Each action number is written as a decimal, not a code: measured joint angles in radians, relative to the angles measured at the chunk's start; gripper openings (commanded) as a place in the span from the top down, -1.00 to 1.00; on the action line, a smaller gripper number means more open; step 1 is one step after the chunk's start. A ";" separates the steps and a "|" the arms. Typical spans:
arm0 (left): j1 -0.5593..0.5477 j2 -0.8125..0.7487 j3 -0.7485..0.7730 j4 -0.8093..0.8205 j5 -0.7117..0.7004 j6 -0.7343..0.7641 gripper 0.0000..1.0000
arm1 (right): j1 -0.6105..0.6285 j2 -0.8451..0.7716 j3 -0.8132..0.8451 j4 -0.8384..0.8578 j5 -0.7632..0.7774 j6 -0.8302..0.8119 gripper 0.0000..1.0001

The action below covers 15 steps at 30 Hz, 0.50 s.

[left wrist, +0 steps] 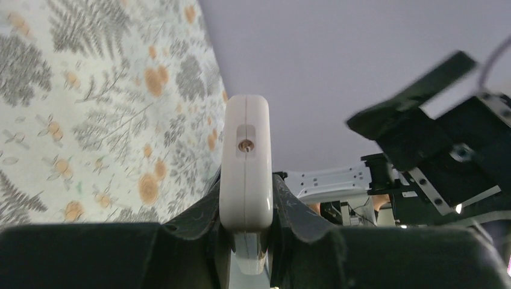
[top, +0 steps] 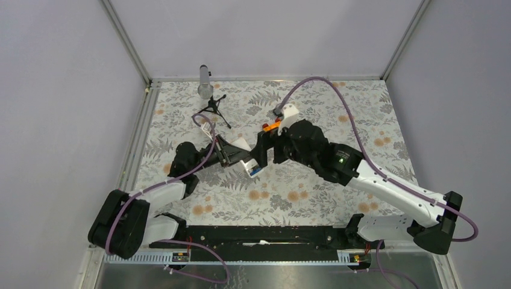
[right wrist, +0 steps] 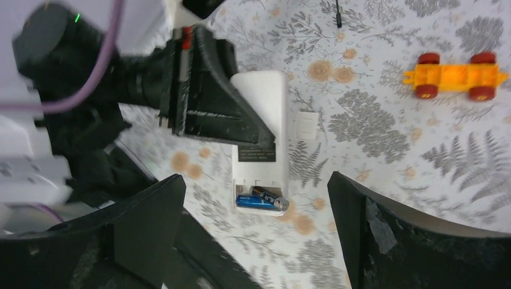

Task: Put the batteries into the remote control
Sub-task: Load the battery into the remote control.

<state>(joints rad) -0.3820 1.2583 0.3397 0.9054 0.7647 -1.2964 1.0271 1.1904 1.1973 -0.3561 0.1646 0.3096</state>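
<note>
white remote control (right wrist: 265, 96): clenched by left pincer (left wrist: 246, 211)
batteries (right wrist: 260, 200): crosswise at its open end, dark one skewed
right pincer (right wrist: 256, 235): released, directly above them

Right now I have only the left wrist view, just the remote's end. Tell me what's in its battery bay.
Observer: Right wrist view: both batteries lie in the open bay of the remote control, the dark one slanted against the blue.
Operator: Report the cover.
Observer: A small white cover lies on the table beside the remote, not fitted.
Operator: Now the right hand.
Observer: The right hand is open, its fingers flanking the bay end.
</note>
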 measured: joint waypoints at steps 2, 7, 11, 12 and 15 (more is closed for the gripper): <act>0.000 -0.063 -0.002 -0.013 -0.026 0.002 1.00 | -0.040 -0.003 0.010 0.003 -0.020 0.130 -0.90; 0.000 -0.208 -0.001 -0.062 -0.116 0.007 1.00 | -0.364 -0.036 -0.043 0.017 -0.202 0.408 -0.89; 0.000 -0.260 0.001 -0.090 -0.205 -0.013 1.00 | -0.542 -0.023 -0.041 0.018 -0.360 0.536 -0.90; 0.000 -0.266 0.002 -0.096 -0.223 -0.019 1.00 | -0.545 -0.018 -0.040 0.026 -0.410 0.568 -0.90; 0.000 -0.282 0.010 -0.107 -0.290 -0.039 1.00 | -0.538 -0.004 -0.043 0.072 -0.521 0.648 -0.90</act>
<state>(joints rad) -0.3820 0.9760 0.3492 0.7986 0.4751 -1.3357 0.4889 1.1862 1.1538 -0.2844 -0.3565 0.9577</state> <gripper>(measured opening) 0.221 0.948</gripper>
